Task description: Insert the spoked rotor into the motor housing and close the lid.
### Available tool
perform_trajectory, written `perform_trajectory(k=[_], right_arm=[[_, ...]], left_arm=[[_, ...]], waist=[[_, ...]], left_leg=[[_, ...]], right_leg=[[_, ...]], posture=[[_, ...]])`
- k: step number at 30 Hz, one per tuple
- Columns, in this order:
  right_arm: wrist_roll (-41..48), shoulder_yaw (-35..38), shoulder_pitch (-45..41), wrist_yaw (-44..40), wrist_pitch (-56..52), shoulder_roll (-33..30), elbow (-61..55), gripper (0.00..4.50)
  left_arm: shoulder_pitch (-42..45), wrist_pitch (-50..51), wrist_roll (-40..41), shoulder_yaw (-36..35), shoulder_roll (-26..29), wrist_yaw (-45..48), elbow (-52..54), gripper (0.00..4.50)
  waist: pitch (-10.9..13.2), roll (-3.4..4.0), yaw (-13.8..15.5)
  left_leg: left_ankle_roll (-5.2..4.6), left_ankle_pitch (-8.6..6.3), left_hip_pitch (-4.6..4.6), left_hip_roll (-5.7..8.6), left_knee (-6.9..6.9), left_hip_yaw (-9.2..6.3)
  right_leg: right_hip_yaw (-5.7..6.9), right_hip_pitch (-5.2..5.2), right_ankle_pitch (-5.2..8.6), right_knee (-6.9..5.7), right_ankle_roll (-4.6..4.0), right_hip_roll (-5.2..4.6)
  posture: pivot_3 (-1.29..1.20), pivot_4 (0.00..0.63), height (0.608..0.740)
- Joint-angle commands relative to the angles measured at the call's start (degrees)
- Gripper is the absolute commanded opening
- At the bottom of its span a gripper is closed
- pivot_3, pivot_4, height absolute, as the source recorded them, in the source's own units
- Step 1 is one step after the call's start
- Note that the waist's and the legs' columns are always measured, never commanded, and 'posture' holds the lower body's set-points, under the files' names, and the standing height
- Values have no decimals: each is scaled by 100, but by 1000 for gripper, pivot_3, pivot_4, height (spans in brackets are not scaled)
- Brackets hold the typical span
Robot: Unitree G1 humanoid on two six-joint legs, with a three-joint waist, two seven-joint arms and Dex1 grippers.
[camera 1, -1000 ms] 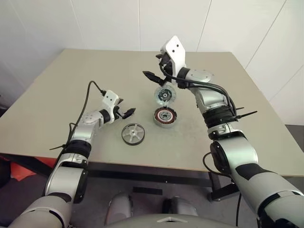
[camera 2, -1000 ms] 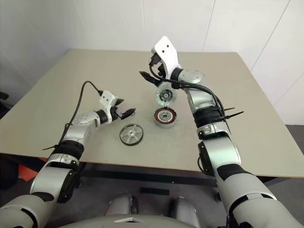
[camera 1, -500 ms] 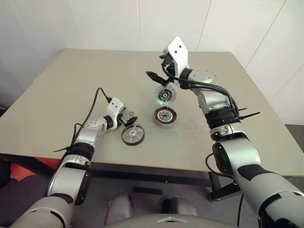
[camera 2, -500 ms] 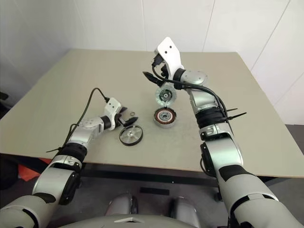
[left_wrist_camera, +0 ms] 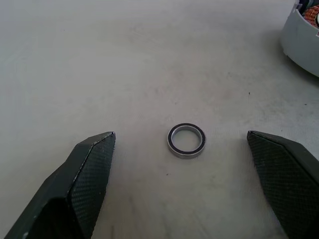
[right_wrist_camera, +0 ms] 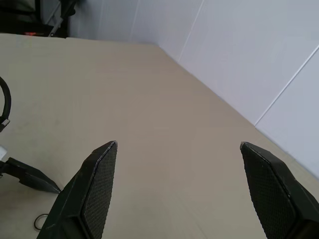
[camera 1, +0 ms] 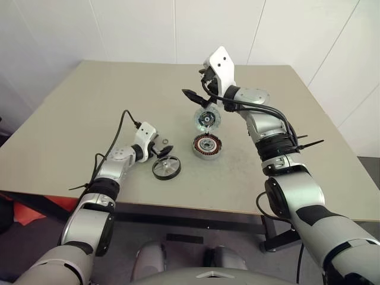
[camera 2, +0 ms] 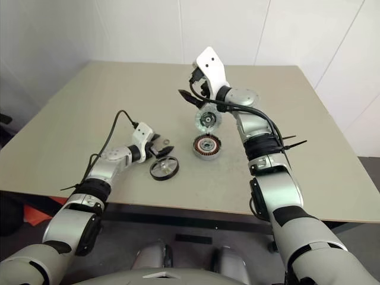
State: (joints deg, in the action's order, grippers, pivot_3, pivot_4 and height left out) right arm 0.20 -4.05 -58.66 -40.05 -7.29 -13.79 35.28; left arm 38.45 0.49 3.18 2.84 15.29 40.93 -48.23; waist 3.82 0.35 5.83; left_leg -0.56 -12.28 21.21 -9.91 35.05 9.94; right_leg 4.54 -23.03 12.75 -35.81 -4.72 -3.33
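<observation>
Left gripper [camera 1: 159, 149] low beside the rotor [camera 1: 165, 168], nothing grasped yet.
Its jaws stand apart over a small ring [left_wrist_camera: 186, 140] on the tabletop [camera 1: 89, 113]; the right gripper [camera 1: 199, 89] hangs wide and empty above the tilted lid [camera 1: 206, 119] and housing [camera 1: 205, 146]. Next it likely needs to close on the ring.

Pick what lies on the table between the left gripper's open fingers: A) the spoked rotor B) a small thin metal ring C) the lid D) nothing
B: the left wrist view shows the small ring lying flat on the table between the left gripper's spread fingers, untouched.
</observation>
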Motion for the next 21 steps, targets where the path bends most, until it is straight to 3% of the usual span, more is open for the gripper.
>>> perform_trajectory(k=[1,15,20,21], right_arm=[[65,35,-194,52,123,-15,-121,4472],[72,85,-215,172,160,-62,-56,4472],[75,83,-235,197,181,-66,-16,4500],[77,85,-242,200,185,-67,-3,4500]], left_arm=[[226,-39,-32,21,-71,13,-87,4500],[199,-32,-83,0,-39,126,-212,4500],[70,7,-78,1,-19,141,-119,3390],[34,6,-85,-1,-3,134,-103,3390]], waist=[[0,0,1],[0,0,-4],[0,0,-9],[0,0,-8]], left_leg=[[0,0,0,0,0,0],[-1,-1,-1,-1,-1,0],[-1,-1,-1,-1,-1,0],[-1,-1,-1,0,-1,0]], right_leg=[[0,0,0,0,0,0],[0,0,0,0,0,0],[0,0,0,0,0,0],[0,0,0,1,0,0]], posture=[[0,0,740],[0,0,740],[0,0,740],[0,0,740]])
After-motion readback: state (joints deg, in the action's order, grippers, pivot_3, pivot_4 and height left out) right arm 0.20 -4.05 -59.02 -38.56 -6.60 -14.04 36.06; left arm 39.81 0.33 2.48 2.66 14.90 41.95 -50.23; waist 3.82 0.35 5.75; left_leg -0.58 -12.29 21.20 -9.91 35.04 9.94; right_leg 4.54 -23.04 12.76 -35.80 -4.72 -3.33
